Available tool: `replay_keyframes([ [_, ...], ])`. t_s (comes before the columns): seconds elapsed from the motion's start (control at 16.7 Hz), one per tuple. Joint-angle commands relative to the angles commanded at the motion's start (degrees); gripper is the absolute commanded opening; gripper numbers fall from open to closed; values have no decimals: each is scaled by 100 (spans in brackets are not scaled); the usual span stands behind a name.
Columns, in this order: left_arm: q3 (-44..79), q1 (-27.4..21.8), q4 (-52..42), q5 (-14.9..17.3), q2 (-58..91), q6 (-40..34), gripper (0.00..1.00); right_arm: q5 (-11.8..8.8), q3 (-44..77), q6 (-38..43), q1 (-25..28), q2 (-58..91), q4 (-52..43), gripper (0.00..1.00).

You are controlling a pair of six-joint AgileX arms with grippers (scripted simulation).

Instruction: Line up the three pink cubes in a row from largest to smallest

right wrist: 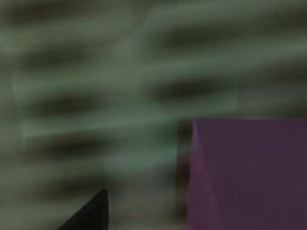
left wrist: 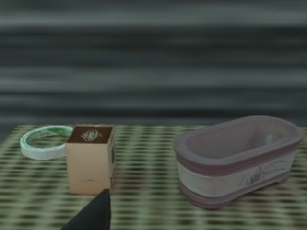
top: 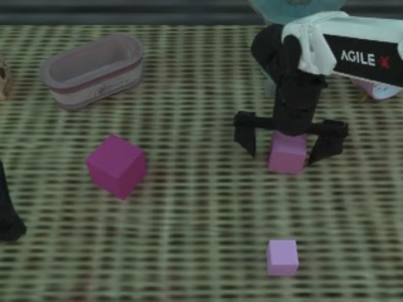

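Observation:
The large deep magenta cube (top: 116, 165) sits on the mat at centre left. At centre right is the medium pink cube (top: 287, 153), with my right gripper (top: 284, 154) open and straddling it, one black finger on each side and apart from it. The right wrist view shows this cube (right wrist: 249, 172) close up beside one fingertip (right wrist: 93, 213). The small pale lilac-pink cube (top: 282, 257) lies nearer the front, below the medium one. My left gripper (top: 7, 217) stays parked at the left edge, open, with one fingertip (left wrist: 93, 215) showing in its wrist view.
A pinkish oval tub (top: 94, 69) stands at the back left. In the left wrist view a tan box (left wrist: 90, 160) and a tape ring (left wrist: 43, 141) stand beside the tub (left wrist: 240, 160). A teal object (top: 296, 9) sits at the back behind my right arm.

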Motion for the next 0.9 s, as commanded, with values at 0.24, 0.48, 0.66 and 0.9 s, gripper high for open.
replay_keyframes([
  [0.24,0,0,0,0,0,0,100,0,0,0,0,0,0,85],
  [0.48,0,0,0,0,0,0,100,0,0,0,0,0,0,55],
  [0.66,0,0,0,0,0,0,100,0,0,0,0,0,0,32],
  [0.9,0,0,0,0,0,0,100,0,0,0,0,0,0,2],
])
